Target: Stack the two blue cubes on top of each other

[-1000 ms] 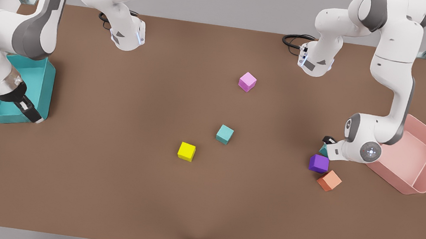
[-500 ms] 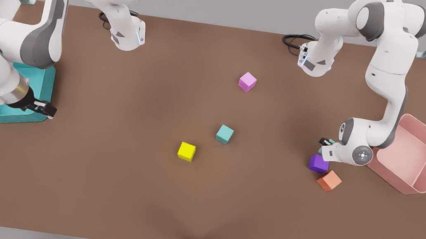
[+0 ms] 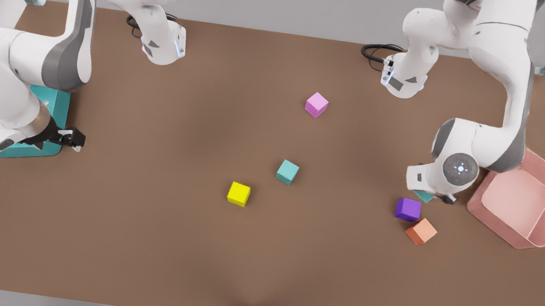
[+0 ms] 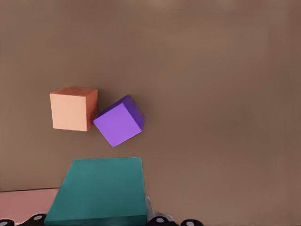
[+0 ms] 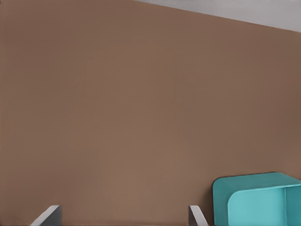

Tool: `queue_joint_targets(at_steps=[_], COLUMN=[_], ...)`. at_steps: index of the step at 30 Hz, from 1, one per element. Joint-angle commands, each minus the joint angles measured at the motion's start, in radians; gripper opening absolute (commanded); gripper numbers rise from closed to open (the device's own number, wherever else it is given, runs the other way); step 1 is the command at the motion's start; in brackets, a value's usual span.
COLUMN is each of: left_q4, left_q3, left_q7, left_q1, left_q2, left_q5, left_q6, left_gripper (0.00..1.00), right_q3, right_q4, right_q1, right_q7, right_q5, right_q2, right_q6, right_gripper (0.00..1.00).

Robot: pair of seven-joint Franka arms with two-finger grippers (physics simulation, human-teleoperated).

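Your first blue cube, beside the purple cube, sits clamped between the left gripper fingers. The second blue cube lies well away toward table centre, untouched. Stacking remains undone. The right gripper, fingers apart, waits at the teal bin.

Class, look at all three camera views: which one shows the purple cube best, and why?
The left wrist view: the purple cube appears large, three faces showing, one corner at the orange cube. The front view shows it small beside the left gripper. The right wrist view looks at the teal bin instead.
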Motion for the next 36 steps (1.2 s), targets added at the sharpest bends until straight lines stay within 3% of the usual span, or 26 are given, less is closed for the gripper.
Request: queue_joint_targets(at_steps=[1,2,5,7,17,36], left_q4=[0.11,0.199,0.322,0.406,0.404,0.444], left_q3=[-0.089,-0.144,-0.158,-0.227,-0.227,-0.227], left_q7=[-0.537,-0.707,-0.933,-1.098,-1.118,-1.12], left_q1=[-0.05,-0.114,-0.309,-0.321,-0.324,-0.329], left_q2=[0.071,0.151,0.304,0.396,0.433,0.528], left_q5=[-0.169,-0.117,-0.117,-0.144,-0.193,-0.19], left_q6=[-0.138,-0.138,-0.138,-0.133,0.031,0.071], left_gripper=[0.46,0.46,0.46,0.46,0.49,0.52], right_q3=[-0.001,-0.001,-0.001,-0.001,-0.001,-0.004], right_q4=[0.001,0.001,0.001,0.001,0.001,-0.001], right_q1=[0.0,0.0,0.0,0.0,0.008,0.009], right_q7=[-0.158,-0.158,-0.158,-0.158,-0.158,-0.161], right_q5=[0.0,0.0,0.0,0.0,0.0,-0.02], right_q2=[0.001,0.001,0.001,0.001,0.003,0.003], right_q6=[-0.001,-0.001,-0.001,-0.001,-0.001,-0.002], right_gripper=[1.0,1.0,1.0,1.0,1.0,1.0])
